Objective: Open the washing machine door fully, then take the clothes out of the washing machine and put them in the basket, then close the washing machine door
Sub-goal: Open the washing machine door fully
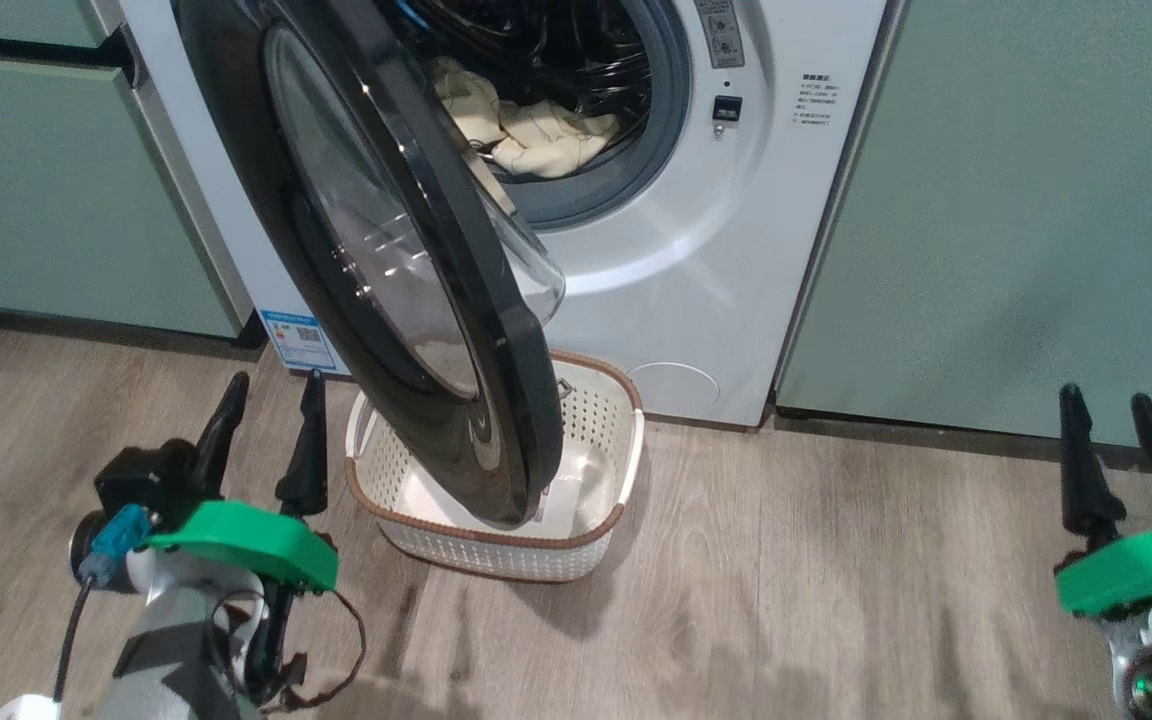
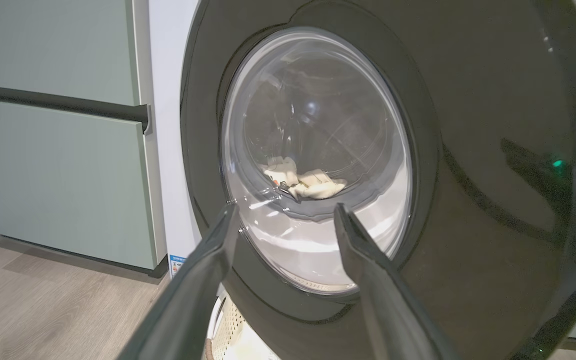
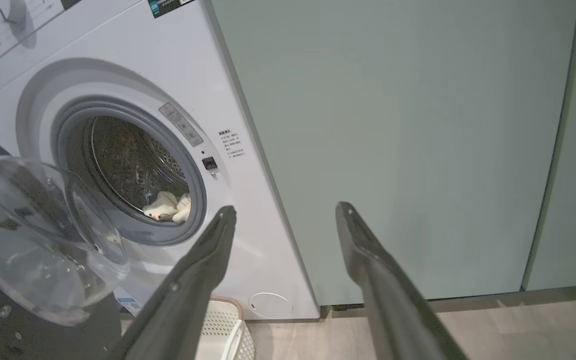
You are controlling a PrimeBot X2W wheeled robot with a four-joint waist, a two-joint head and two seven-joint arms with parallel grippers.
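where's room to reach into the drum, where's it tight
Free: the drum mouth's right half, between the washing machine door edge and the grey rubber ring, above the clothes. Bare floor right of the basket. Crowded: the door hangs over the basket's left side.

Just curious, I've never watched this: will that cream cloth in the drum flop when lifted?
Probably floppy: the clothes lie crumpled in folds inside the washing machine, so they would likely sag from a pinch. They look small and thin, so likely light. A trailing end might drag on the grey rubber ring.
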